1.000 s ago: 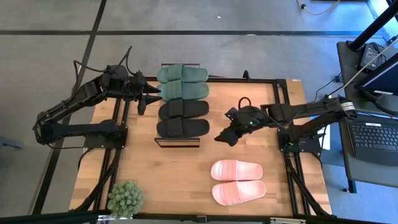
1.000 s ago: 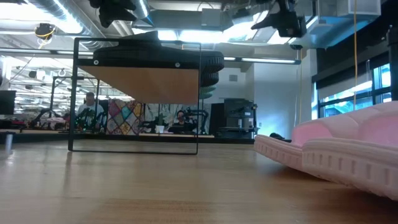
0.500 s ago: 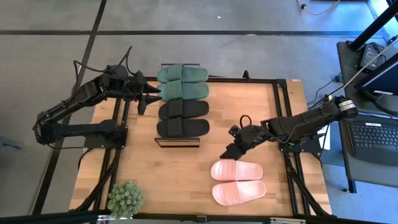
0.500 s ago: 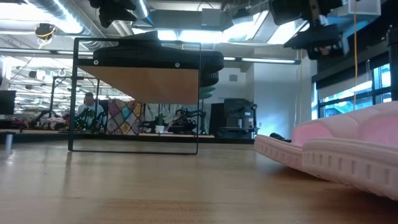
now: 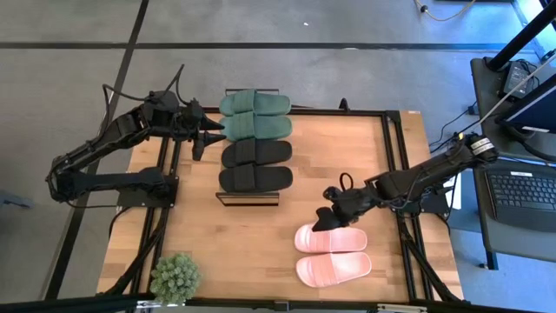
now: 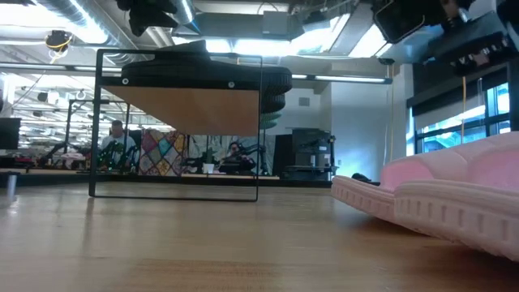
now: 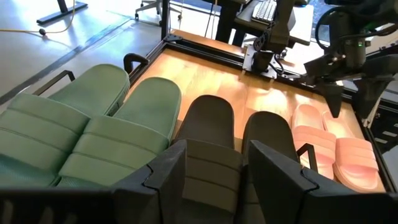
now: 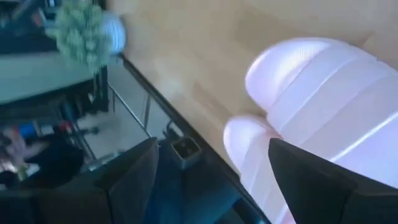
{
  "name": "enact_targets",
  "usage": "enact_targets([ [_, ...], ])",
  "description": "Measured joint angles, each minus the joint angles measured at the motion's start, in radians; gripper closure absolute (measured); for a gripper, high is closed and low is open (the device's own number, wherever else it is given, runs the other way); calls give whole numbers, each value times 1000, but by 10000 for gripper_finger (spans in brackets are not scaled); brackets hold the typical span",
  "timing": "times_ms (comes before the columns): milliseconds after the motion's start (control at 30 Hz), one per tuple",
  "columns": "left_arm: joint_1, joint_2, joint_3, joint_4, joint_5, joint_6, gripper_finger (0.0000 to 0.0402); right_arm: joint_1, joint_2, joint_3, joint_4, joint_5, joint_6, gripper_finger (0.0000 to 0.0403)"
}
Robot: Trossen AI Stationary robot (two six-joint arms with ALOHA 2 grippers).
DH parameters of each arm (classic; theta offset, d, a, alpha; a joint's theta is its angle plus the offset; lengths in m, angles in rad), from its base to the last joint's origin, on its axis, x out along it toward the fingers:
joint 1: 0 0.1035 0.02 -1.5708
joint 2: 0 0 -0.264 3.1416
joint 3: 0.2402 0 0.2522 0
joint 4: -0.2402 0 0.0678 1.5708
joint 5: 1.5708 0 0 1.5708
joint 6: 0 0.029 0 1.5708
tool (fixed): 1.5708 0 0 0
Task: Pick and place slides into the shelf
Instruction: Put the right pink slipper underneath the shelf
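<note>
Two dark green slides point(image 5: 254, 116) and two black slides point(image 5: 255, 165) lie side by side, soles down, on top of the shelf point(image 5: 248, 198) at the table's far left. Two pale pink slides point(image 5: 333, 253) rest soles down on the table at the near right. My right gripper point(image 5: 325, 219) hangs open just above the left end of the farther pink slide point(image 8: 323, 81); its fingers point(image 8: 134, 177) stand apart and touch nothing. My left gripper point(image 5: 201, 137) waits open beside the shelf's left side, level with the slides point(image 7: 208, 124).
A small green potted plant point(image 5: 175, 276) stands at the table's near left corner. Bare wood lies between the shelf and the pink slides. In the low view, the shelf's thin black frame point(image 6: 97, 122) stands left of centre and a pink slide point(image 6: 454, 195) fills the right.
My right gripper has moved from the table's middle right toward the near edge and down, to just above the farther pink slide's left end, rolling about its own axis on the way. It has stayed open. The slides have not moved.
</note>
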Motion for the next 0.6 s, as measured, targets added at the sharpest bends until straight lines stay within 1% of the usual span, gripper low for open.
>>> enact_targets([
  [200,0,0,0,0,0,0,237,5,3,0,-100,-18,13,97],
  [267,0,0,0,0,0,-4,237,10,3,0,-122,-44,30,97],
  [367,0,0,0,-1,0,-14,237,17,3,-14,-133,-60,57,97],
  [500,0,0,0,-3,0,-26,237,20,2,-35,-133,-59,65,97],
  [600,0,0,0,-4,0,-27,237,20,2,-57,-130,-58,103,97],
])
